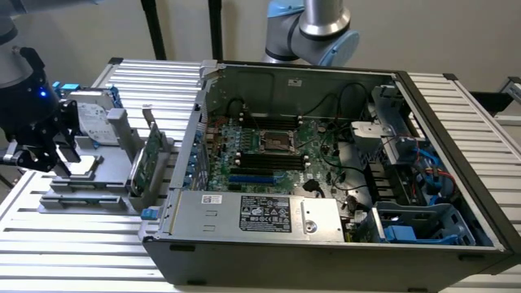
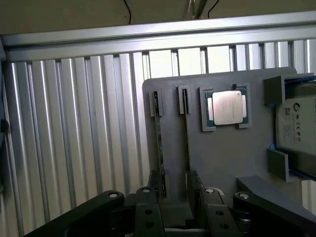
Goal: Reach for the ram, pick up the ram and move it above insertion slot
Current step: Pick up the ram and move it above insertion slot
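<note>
The gripper's (image 2: 174, 180) jaws stand apart. The ram (image 2: 159, 143) stands on edge in the gray holder (image 2: 222, 158), clear of the fingers. At the centre of the exterior frame lies the insertion slot (image 1: 273, 160), well apart.

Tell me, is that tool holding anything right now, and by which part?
Nothing is held. The tool hangs open above the gray holder, close to a ram stick standing on edge in it.
</note>
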You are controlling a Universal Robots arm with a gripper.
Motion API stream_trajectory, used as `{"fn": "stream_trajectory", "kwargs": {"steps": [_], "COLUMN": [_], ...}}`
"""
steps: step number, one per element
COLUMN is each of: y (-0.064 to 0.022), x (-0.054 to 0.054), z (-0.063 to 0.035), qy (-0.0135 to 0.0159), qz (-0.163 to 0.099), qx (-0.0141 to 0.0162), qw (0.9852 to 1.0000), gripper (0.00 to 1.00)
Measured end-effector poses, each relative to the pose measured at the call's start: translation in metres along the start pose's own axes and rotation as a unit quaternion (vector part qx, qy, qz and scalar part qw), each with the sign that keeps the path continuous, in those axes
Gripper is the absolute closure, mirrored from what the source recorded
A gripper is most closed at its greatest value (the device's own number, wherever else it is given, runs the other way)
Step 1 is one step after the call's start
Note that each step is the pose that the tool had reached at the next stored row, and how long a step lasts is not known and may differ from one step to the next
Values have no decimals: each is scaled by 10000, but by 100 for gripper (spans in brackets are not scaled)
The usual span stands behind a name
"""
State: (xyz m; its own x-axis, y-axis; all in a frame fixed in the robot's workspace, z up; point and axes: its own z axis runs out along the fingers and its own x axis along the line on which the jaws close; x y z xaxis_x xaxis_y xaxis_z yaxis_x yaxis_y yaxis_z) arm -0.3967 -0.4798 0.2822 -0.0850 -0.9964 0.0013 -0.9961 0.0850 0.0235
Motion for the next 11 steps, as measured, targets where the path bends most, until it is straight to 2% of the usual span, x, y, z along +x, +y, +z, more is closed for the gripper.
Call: {"fn": "stream_trajectory", "kwargs": {"steps": [11], "y": [-10], "x": [67], "z": [202], "qy": [1], "qz": [-66], "qx": [1], "qw": [10000], "gripper": [64]}}
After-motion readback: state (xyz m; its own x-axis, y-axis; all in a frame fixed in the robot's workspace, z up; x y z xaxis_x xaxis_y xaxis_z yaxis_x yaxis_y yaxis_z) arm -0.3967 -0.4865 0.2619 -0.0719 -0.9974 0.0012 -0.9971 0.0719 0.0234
